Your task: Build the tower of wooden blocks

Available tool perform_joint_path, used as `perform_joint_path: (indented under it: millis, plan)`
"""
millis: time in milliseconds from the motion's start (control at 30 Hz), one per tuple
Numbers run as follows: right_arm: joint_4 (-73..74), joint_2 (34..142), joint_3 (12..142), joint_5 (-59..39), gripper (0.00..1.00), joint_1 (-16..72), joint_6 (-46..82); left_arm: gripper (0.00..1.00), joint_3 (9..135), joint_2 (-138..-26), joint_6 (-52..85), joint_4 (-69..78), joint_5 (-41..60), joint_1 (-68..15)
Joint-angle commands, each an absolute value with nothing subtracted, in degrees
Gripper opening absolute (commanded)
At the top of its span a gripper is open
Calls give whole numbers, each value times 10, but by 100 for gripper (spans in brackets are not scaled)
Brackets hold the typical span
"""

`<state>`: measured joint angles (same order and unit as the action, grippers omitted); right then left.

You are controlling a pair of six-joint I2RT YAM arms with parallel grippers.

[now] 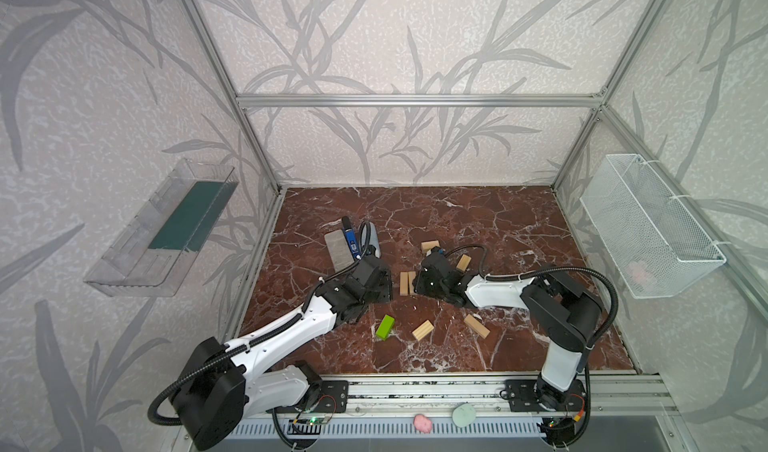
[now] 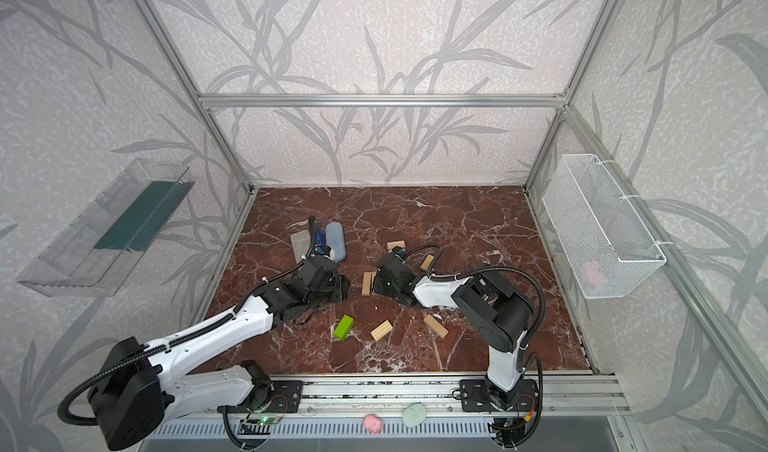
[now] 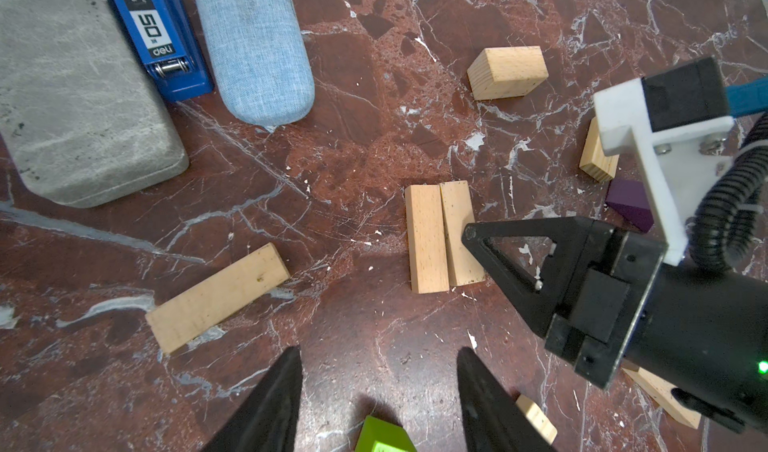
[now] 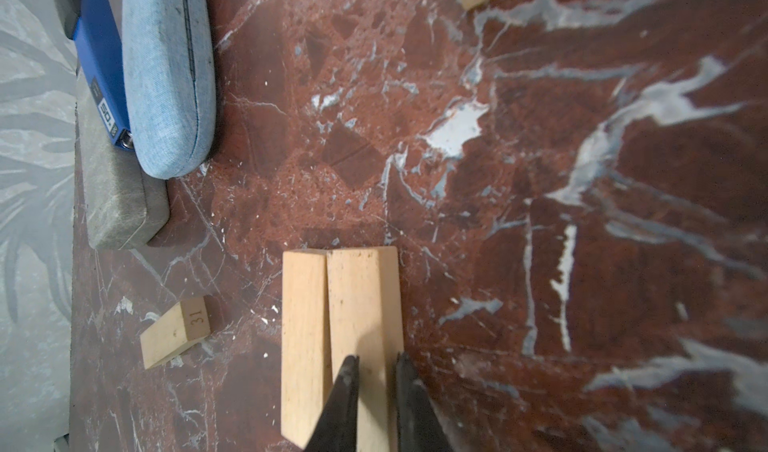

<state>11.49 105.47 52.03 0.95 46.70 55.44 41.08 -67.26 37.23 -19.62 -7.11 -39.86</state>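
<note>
Two pale tan wood blocks (image 1: 404, 283) (image 2: 366, 282) (image 3: 426, 237) lie flat, side by side, on the marble floor. My right gripper (image 4: 376, 357) (image 1: 415, 283) is shut, its tips over the right-hand block of that pair (image 4: 357, 304). My left gripper (image 3: 378, 358) (image 1: 386, 291) hangs open above bare floor, with a lime-green block (image 3: 382, 435) (image 1: 385, 326) nearer the table's front edge than its fingers. Another tan block (image 3: 218, 298) lies left of them. A purple block (image 3: 629, 208) peeks out by the right arm. No stacked tower is in view.
More tan blocks lie loose (image 1: 430, 245) (image 1: 463, 262) (image 1: 423, 330) (image 1: 476, 325). A grey case (image 1: 338, 251), a blue stapler (image 3: 158, 34) and a light blue fabric case (image 2: 336, 242) sit at the back left. A clear shelf (image 1: 166, 229) and a wire basket (image 1: 648, 225) hang on the side walls.
</note>
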Motion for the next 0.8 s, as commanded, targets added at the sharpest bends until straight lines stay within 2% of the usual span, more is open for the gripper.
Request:
perform_joint_path:
  millis: [0, 767]
  plan:
    - [73, 1073, 526, 2, 18, 465, 552, 58, 402, -671, 380, -189, -69, -396]
    - [74, 1063, 541, -4, 19, 474, 560, 58, 400, -672, 383, -183, -62, -392]
